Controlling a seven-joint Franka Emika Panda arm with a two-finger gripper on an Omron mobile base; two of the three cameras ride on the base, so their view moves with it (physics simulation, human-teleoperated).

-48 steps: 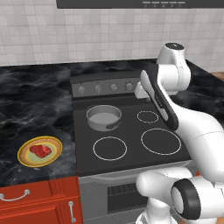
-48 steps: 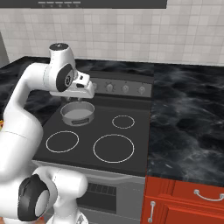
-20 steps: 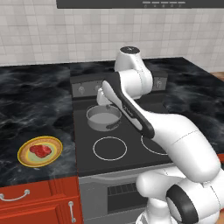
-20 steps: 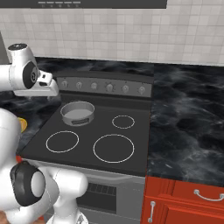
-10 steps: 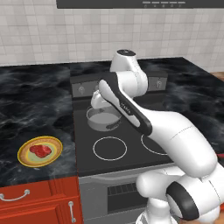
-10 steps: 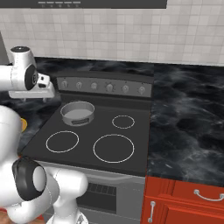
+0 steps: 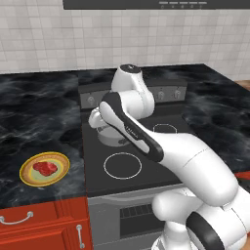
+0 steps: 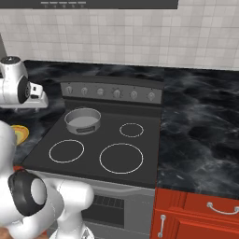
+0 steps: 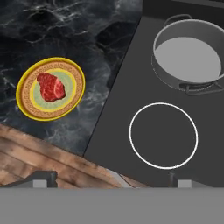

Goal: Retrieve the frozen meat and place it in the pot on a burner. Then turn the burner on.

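Observation:
The frozen meat [image 9: 51, 86] is a red lump lying on a yellow-rimmed plate [image 9: 22, 78] on the black counter, left of the cooktop. It also shows in the left base view as the meat [image 7: 45, 168] on the plate [image 7: 24, 172]. The grey pot [image 9: 188, 59] stands empty on the cooktop's rear left, covering its burner; it appears too as the pot [image 8: 83, 127]. My gripper [image 9: 111, 181] hangs high over the cooktop's left edge, between plate and pot, open and holding nothing. In the left base view, the gripper [image 7: 96, 122] partly hides the pot [image 7: 111, 140].
A white-ringed zone [image 9: 163, 135] lies in front of the pot, two more [image 8: 121, 158] to its right. A row of knobs [image 8: 116, 93] runs along the stove's back panel. Red cabinets [image 7: 39, 224] sit under the counter, whose front edge is near the plate.
The arm has swung from the stove's right side across to its left edge, toward the plate. Pot, plate and meat have not moved.

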